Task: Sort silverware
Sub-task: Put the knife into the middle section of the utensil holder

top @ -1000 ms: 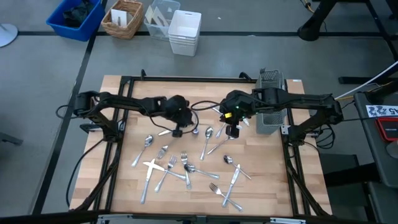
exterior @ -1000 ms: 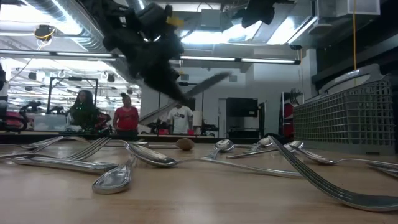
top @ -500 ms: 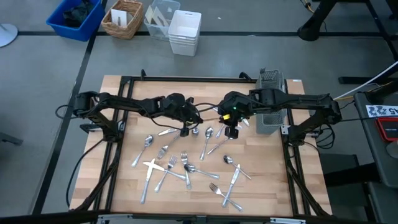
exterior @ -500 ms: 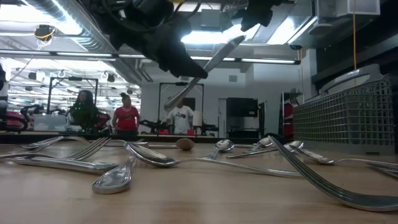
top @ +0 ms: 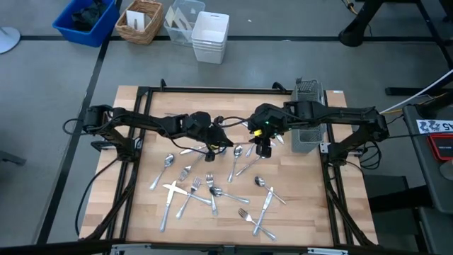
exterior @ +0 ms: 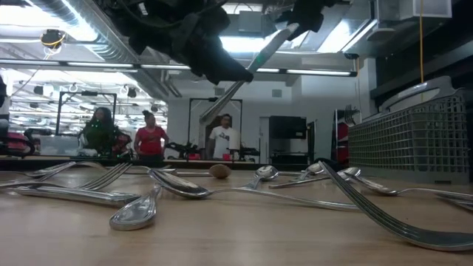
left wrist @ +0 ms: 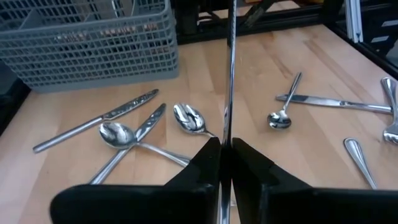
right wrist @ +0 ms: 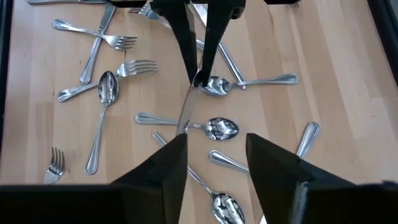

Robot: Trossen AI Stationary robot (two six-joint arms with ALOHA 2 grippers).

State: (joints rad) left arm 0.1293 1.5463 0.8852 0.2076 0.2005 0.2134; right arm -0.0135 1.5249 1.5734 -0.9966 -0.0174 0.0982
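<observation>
Overhead, silverware (top: 212, 190) litters the wooden table (top: 304, 205).

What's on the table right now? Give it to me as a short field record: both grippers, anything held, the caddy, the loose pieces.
left gripper: above the table's middle, shut on a knife
knife: in the air, tilted, far end reaching toward the right gripper
right gripper: open, facing the left gripper, the knife's tip just ahead of its fingers; not gripping
caddy: grey mesh, at the table's right rear, under the right arm
loose silverware: forks, spoons and knives scattered flat on the table, some crossing
</observation>
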